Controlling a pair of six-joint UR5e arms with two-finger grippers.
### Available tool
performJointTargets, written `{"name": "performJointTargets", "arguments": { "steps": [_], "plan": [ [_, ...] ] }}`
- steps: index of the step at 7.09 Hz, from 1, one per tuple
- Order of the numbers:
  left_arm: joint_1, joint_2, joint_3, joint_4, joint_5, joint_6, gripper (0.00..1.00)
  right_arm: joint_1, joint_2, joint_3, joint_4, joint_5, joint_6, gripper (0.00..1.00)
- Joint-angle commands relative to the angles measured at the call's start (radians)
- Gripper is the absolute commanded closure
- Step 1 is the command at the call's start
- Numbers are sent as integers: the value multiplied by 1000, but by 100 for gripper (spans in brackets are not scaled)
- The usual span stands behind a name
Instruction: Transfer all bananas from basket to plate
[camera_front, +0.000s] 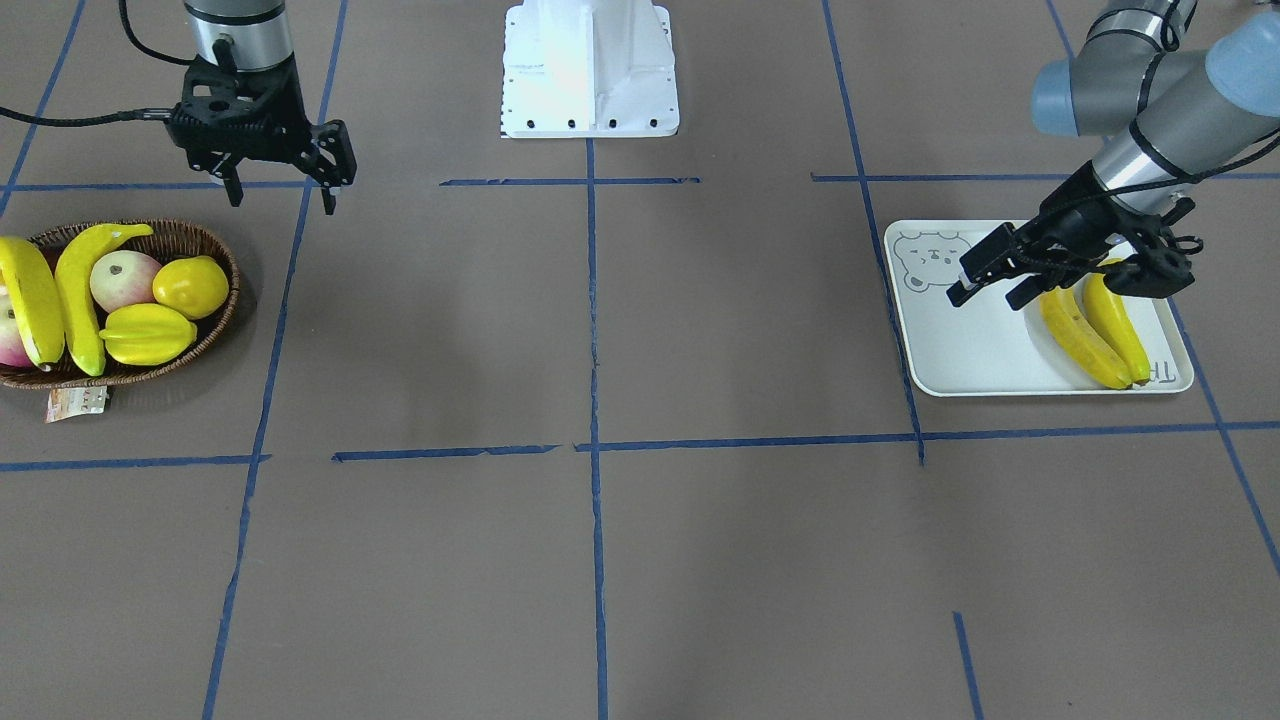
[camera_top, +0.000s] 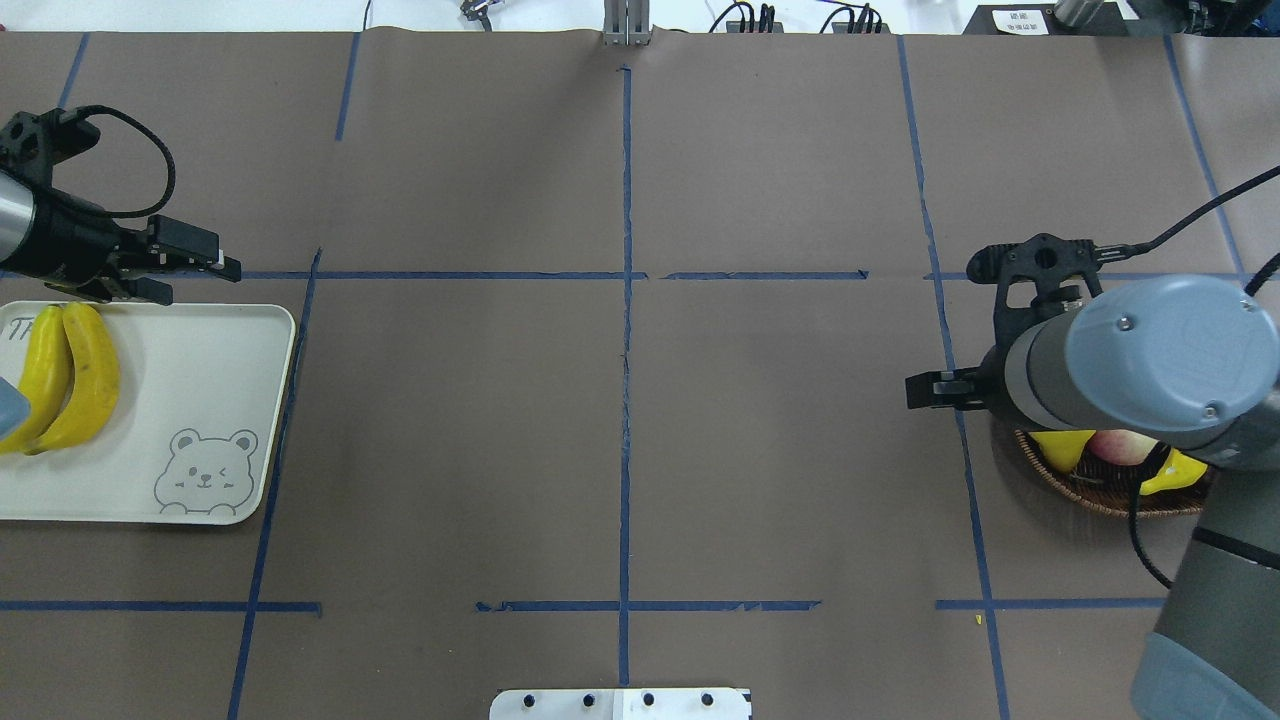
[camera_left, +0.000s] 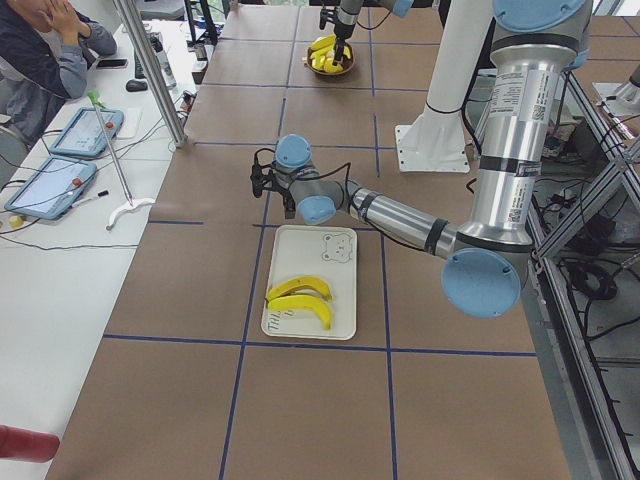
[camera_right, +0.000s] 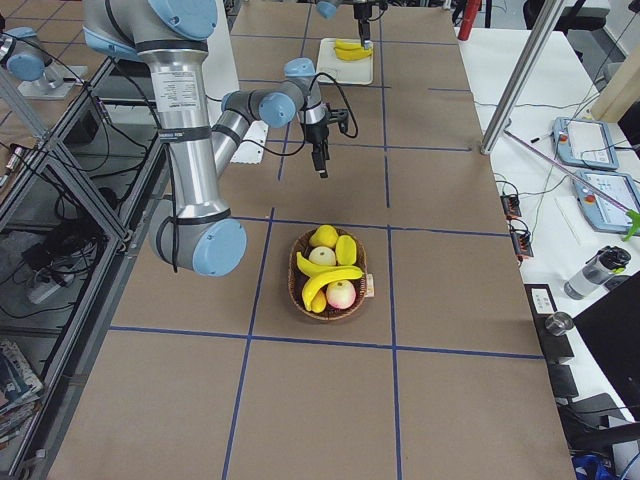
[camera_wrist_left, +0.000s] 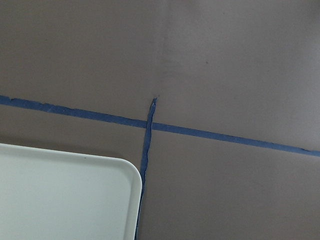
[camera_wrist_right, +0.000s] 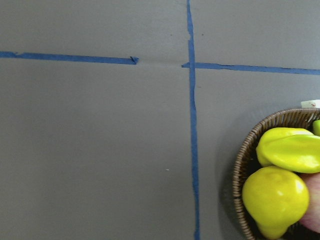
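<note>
Two yellow bananas (camera_front: 80, 290) (camera_front: 30, 300) lie in the brown wicker basket (camera_front: 215, 330) among other fruit. Two more bananas (camera_front: 1080, 340) (camera_front: 1120, 320) lie side by side on the off-white plate (camera_front: 960, 350), at the end away from its bear drawing. My left gripper (camera_front: 985, 298) is open and empty, tilted high above the table by the plate's corner, away from those two bananas; it also shows in the overhead view (camera_top: 205, 282). My right gripper (camera_front: 282, 204) is open and empty, pointing down above the table beside the basket, on the plate's side of it.
The basket also holds a ridged starfruit (camera_front: 148, 333), a round lemon-like fruit (camera_front: 190, 287) and a pink apple (camera_front: 122, 280); a paper tag (camera_front: 75, 402) lies at its rim. The white robot base (camera_front: 590, 70) stands mid-table. Blue tape lines cross the brown table.
</note>
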Motion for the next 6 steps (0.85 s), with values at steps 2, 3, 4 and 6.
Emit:
{"name": "performJointTargets", "arguments": {
  "steps": [2, 3, 4, 6],
  "plan": [
    [16, 0, 1, 0, 4, 0, 0, 131, -146, 38, 0, 71, -337, 0],
    [20, 0, -1, 0, 4, 0, 0, 169, -172, 32, 0, 72, -475, 0],
    [22, -3, 1, 0, 4, 0, 0, 197, -205, 14, 0, 69, -602, 0],
    [28, -8, 1, 0, 4, 0, 0, 234, -228, -38, 2, 69, -772, 0]
  ]
}}
